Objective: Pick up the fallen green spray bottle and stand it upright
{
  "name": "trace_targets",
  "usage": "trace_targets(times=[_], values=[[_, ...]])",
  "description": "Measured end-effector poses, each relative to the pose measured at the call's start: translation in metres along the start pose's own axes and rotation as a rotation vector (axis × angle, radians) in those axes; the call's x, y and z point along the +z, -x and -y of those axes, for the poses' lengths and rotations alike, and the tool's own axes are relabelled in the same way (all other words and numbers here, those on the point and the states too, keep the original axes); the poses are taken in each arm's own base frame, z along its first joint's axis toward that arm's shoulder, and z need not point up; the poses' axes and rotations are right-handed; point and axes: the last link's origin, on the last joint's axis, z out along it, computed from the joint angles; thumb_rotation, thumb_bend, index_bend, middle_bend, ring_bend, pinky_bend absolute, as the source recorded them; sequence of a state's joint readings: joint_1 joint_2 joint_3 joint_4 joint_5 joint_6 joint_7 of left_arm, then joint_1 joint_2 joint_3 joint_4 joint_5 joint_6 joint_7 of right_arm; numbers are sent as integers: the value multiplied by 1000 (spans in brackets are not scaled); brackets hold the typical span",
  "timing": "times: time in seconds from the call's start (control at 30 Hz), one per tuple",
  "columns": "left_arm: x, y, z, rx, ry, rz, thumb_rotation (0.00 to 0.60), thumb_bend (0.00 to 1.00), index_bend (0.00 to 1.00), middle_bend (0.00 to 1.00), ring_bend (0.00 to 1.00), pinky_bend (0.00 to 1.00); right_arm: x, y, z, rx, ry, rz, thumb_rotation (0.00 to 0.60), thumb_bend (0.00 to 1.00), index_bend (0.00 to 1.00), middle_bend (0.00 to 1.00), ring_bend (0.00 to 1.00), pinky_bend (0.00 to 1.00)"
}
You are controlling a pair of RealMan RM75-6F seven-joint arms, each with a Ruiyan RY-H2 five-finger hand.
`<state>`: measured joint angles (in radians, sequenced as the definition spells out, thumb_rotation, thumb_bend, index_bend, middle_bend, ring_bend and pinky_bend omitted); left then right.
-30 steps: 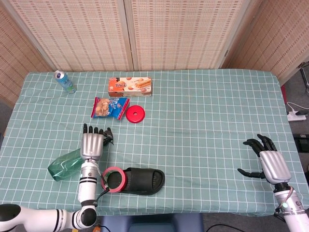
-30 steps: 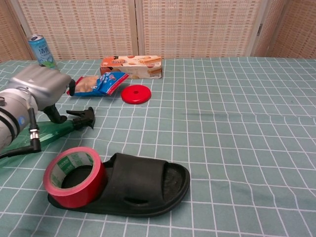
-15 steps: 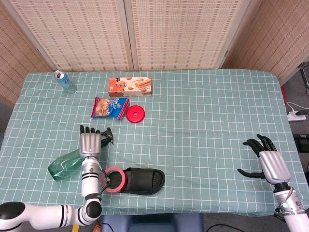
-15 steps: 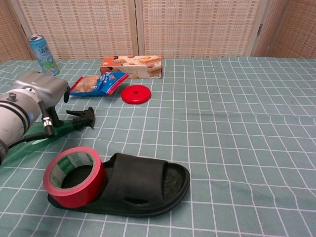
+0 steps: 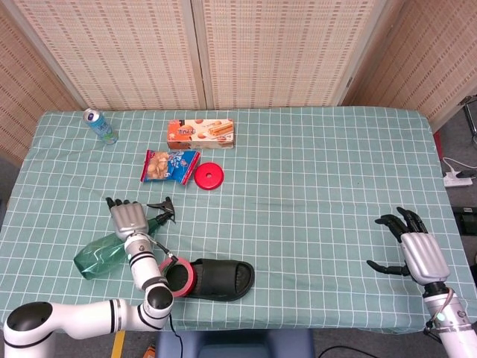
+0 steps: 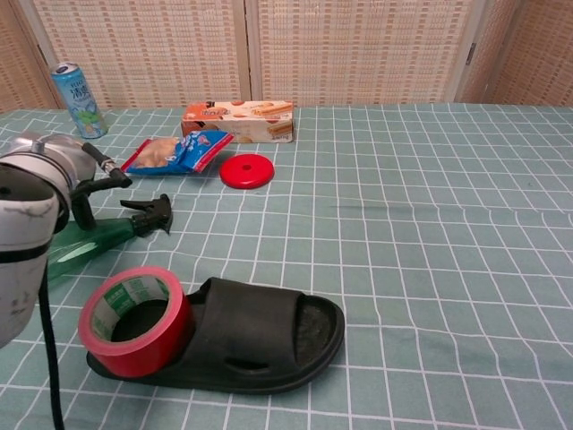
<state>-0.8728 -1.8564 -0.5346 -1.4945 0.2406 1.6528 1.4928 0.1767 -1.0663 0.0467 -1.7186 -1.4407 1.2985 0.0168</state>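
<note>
bottle (image 5: 112, 250): lies on its side at the table's (image 5: 313, 186) front left; long axis slants, black trigger head toward the far right, base toward the near left corner
left hand (image 5: 128, 218): over the bottle's neck, fingers spread, holding nothing
right hand (image 5: 417, 253): well apart at front right, fingers spread, holding nothing
tape (image 6: 134, 321): on the slipper's (image 6: 260, 333) left end, just before the bottle

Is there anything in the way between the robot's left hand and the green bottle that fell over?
Nothing visible is in the way. The left hand is open right over the green spray bottle, which lies on its side on the table. The closest other things, the red tape roll and black slipper, sit off to the side, nearer the table's front edge.
</note>
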Motion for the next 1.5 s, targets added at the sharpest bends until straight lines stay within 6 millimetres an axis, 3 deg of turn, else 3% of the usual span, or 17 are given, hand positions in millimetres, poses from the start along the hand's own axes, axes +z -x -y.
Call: trace_targets(times=[0.27,0.53,0.93,1.5], values=[[-6,8,-11,-54,6,123,600,248,349,220,116,45,0,0,1,0,-5,5,600,0,256,193,0,67],[-10,9,-23,-72,31,132,600,247,347,219,111,42,0,0,0,1,-4,4,600,0,257,193,0,67],[5,17,-23,-15,8,82,600,251,376,233,110,43,1,0,0,1,-5,5,600,0,257,193,0,67],[11,15,-17,-3,12,36,600,318,568,316,164,48,1,0,0,-1,-2,1,600,0,257,193,0,67]])
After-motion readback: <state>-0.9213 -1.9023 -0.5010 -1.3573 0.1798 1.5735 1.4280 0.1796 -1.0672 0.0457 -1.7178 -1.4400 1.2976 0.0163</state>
